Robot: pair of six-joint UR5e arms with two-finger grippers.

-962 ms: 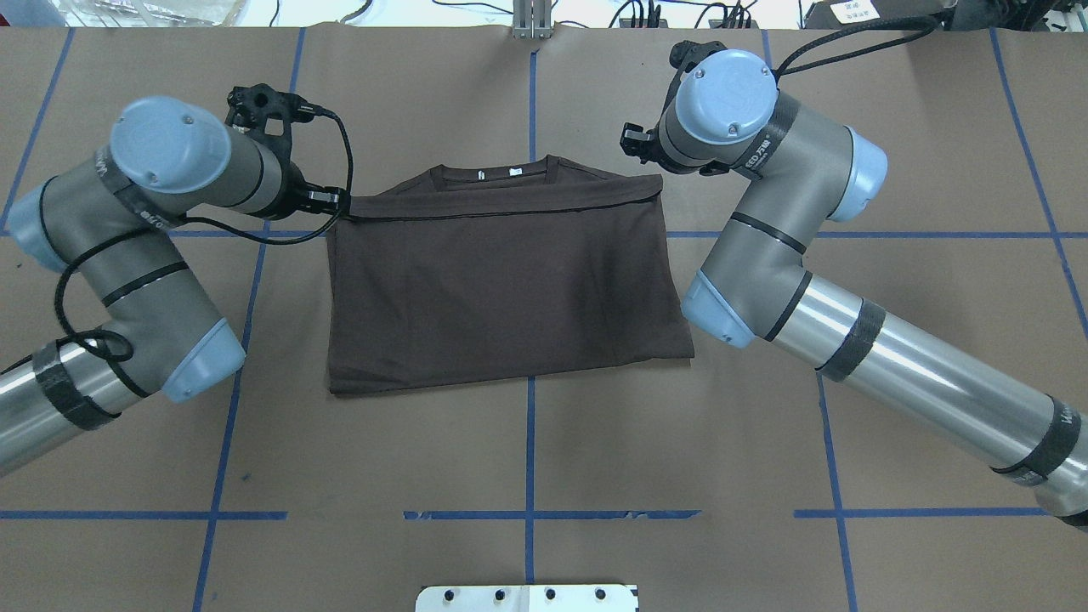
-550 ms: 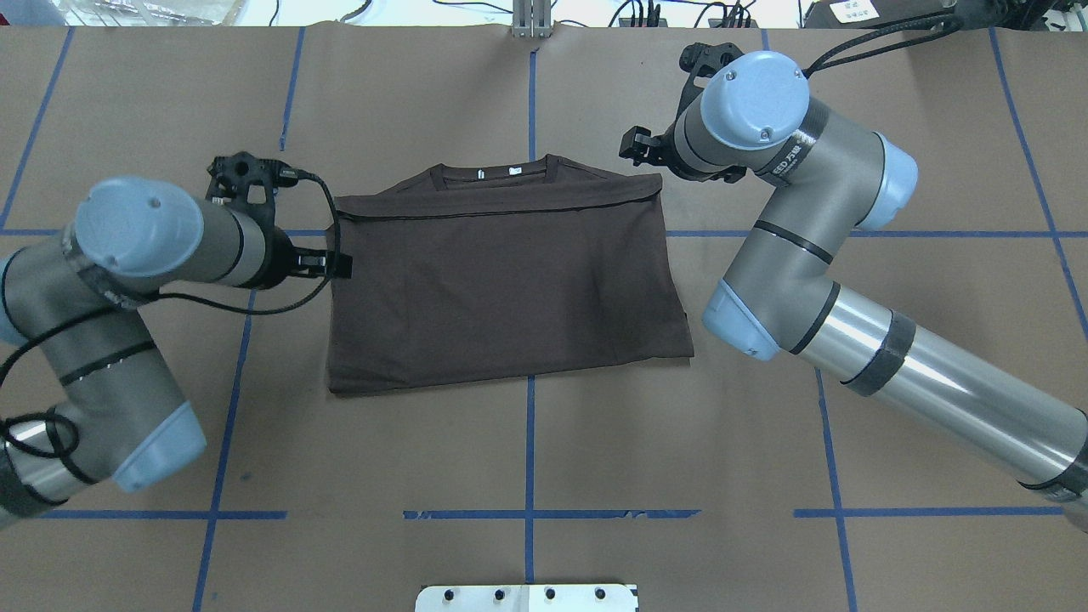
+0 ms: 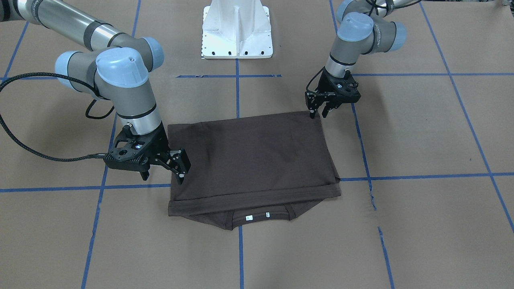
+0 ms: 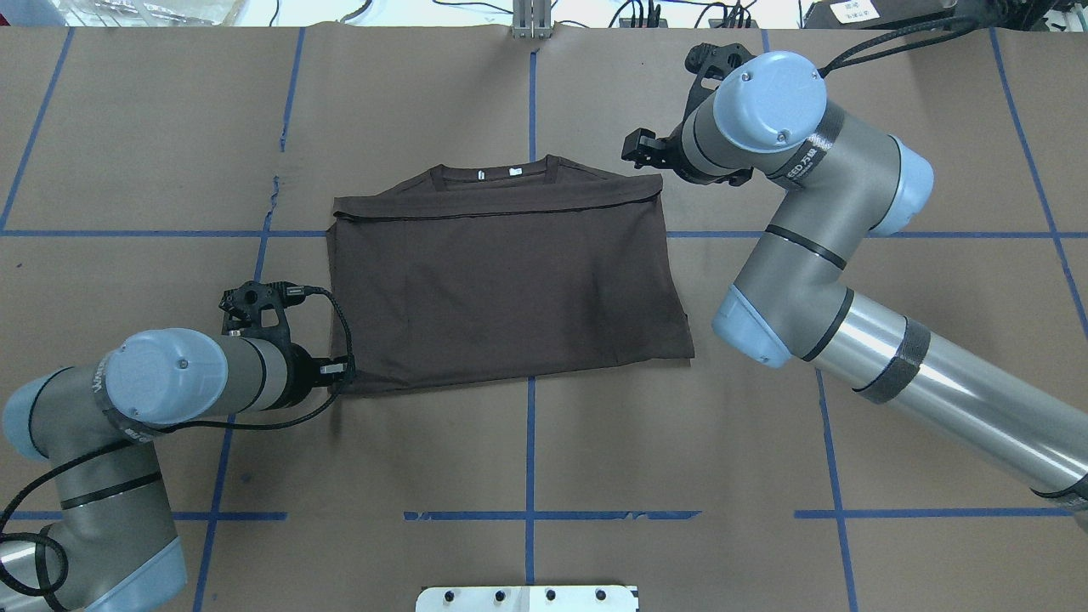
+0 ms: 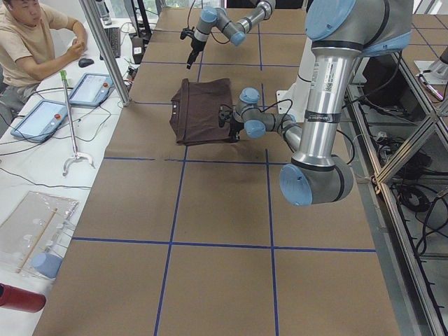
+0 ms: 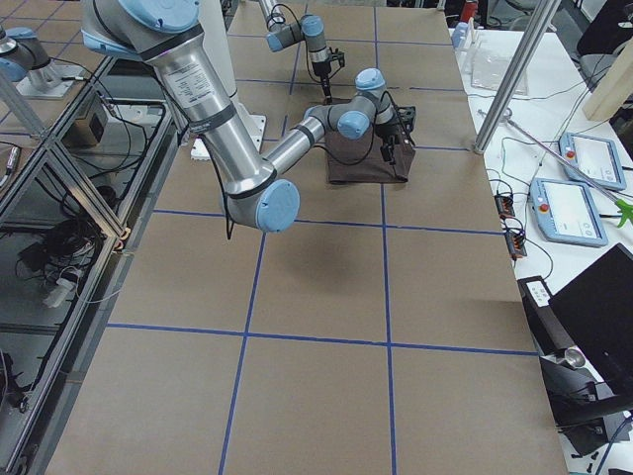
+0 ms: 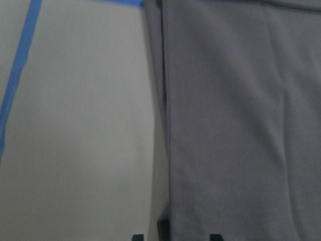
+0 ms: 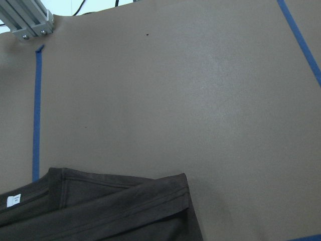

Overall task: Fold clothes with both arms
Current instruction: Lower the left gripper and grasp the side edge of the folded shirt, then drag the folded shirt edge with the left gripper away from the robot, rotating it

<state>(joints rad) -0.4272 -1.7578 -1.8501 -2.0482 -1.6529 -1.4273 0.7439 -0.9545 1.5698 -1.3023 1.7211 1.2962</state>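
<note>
The dark brown T-shirt [image 4: 501, 289] lies flat near the middle of the worktop [image 4: 765, 442] as a wide rectangle. Its sleeves are out of sight and its lower half is laid over the chest, so only the ribbed collar [image 4: 497, 174] and the white neck tags [image 3: 257, 217] peek out past the far hem. The first folds look done; a side-to-side fold, and perhaps some squaring of the slightly skewed edges, seems left. The left tool [image 3: 318, 115] points down at the near left corner with its fingers apart and gripping nothing. The right tool [image 3: 164, 176] hangs at the far right corner, spread wide and empty. The cloth is matte, soft and limp, with faint creases, on smooth brown paper crossed by blue tape [image 4: 529, 442]
</note>
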